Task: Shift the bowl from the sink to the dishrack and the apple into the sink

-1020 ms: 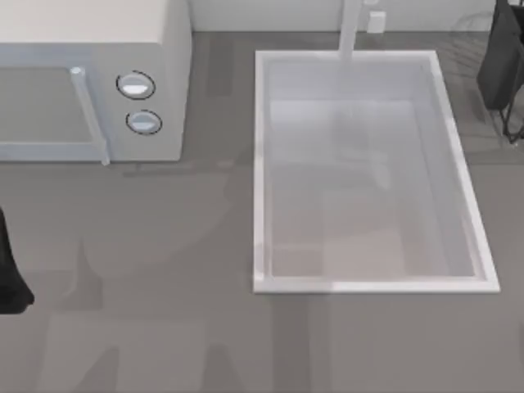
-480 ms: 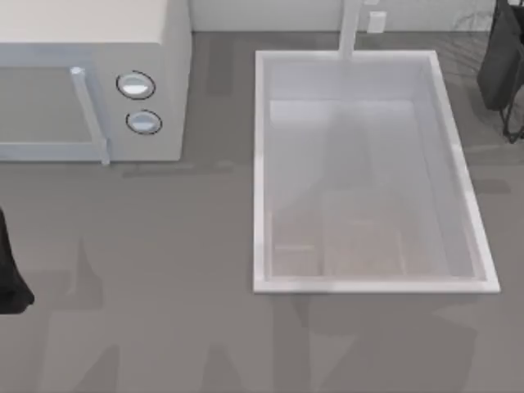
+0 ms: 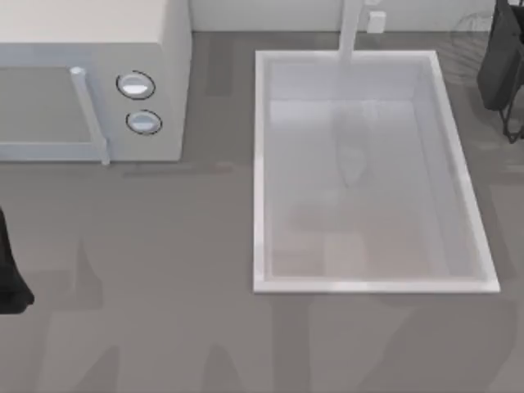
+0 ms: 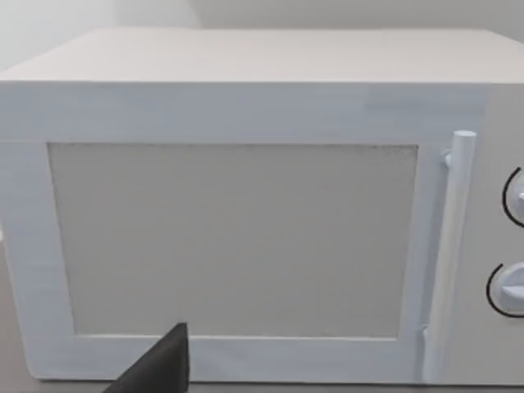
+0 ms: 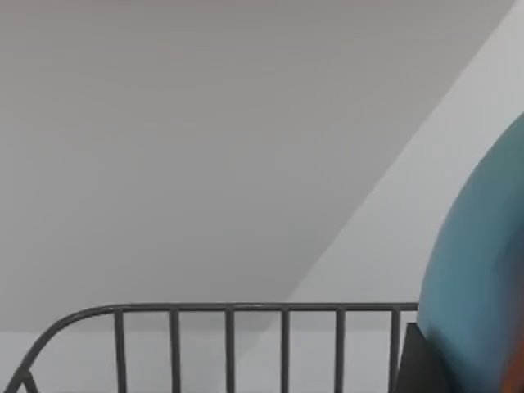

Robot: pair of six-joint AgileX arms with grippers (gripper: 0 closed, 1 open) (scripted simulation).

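Note:
The blue bowl hangs close beside a dark finger of my right gripper, above the top rail of the grey wire dishrack. In the top view my right gripper is out of view; the black shape at the far right corner is part of the dishrack. The white sink lies right of centre with nothing in its basin. The apple is out of view. My left gripper is parked at the table's left edge.
A white microwave stands at the far left, and in the left wrist view its door faces the camera. The white faucet post rises at the sink's far rim. Bare grey table lies in front of the sink.
Shadows and reflections on the sink floor and the table in front of it have shifted. My left gripper looks unmoved in the top view.

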